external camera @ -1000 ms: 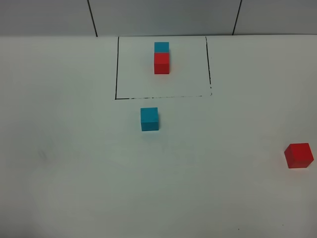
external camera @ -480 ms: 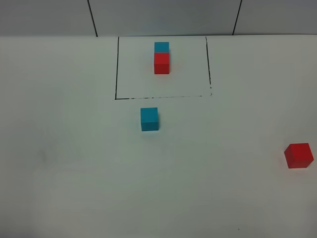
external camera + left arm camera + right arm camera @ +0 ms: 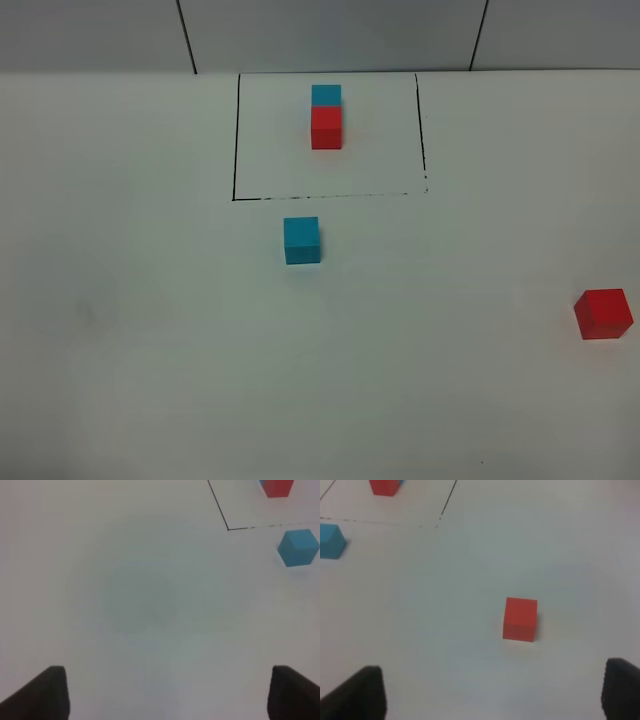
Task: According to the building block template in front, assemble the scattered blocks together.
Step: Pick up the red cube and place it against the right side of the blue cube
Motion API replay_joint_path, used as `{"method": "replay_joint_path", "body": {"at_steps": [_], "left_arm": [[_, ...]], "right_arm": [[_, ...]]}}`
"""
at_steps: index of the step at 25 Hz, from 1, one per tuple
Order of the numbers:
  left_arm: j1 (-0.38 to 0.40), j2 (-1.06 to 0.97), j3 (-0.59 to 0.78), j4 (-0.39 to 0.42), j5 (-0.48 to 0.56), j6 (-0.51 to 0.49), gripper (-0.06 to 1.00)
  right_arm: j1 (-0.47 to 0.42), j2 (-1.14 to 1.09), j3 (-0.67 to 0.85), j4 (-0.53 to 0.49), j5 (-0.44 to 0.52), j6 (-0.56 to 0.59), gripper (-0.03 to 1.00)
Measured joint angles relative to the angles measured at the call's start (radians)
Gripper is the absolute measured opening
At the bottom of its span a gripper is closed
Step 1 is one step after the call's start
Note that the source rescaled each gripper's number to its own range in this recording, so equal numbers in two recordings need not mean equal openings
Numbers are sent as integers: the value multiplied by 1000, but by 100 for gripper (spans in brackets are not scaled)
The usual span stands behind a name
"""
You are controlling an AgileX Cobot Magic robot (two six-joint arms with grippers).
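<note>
**Layout.** The reference pattern is set at the far middle of the desk [image 3: 150,350], inside a marked rectangle [image 3: 236,140] drawn in black line. It consists of a template red cube [image 3: 326,128] with a template blue cube [image 3: 326,95] touching its far face. The outline is judged to separate the reference from the working area, so that the pattern is left undisturbed while it is copied.

**Task pieces.** The loose blue cube [image 3: 302,240] is found just outside the near edge of the rectangle, slightly left of the template. The loose red cube [image 3: 603,314] is found well apart from it, near the right edge of the desk. Both are plain, solid-coloured cubes with flat faces and sharp edges, matching the template pieces in shape. No markings are visible on them. They are not touching, so assembly is judged not yet begun.

**Hands.** The left hand [image 3: 165,695] is held above bare desk with its fingers spread wide and nothing between them. The right hand [image 3: 489,692] is likewise spread wide and empty, with the loose red cube lying ahead of it, untouched. Each cube is judged to be allocated to the hand on its own side.
</note>
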Motion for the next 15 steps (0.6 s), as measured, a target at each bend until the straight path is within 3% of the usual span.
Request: {"method": "replay_joint_path", "body": {"at_steps": [15], "left_arm": [[0, 0, 0, 0, 0, -1, 69]], "right_arm": [[0, 0, 0, 0, 0, 0, 74]]}}
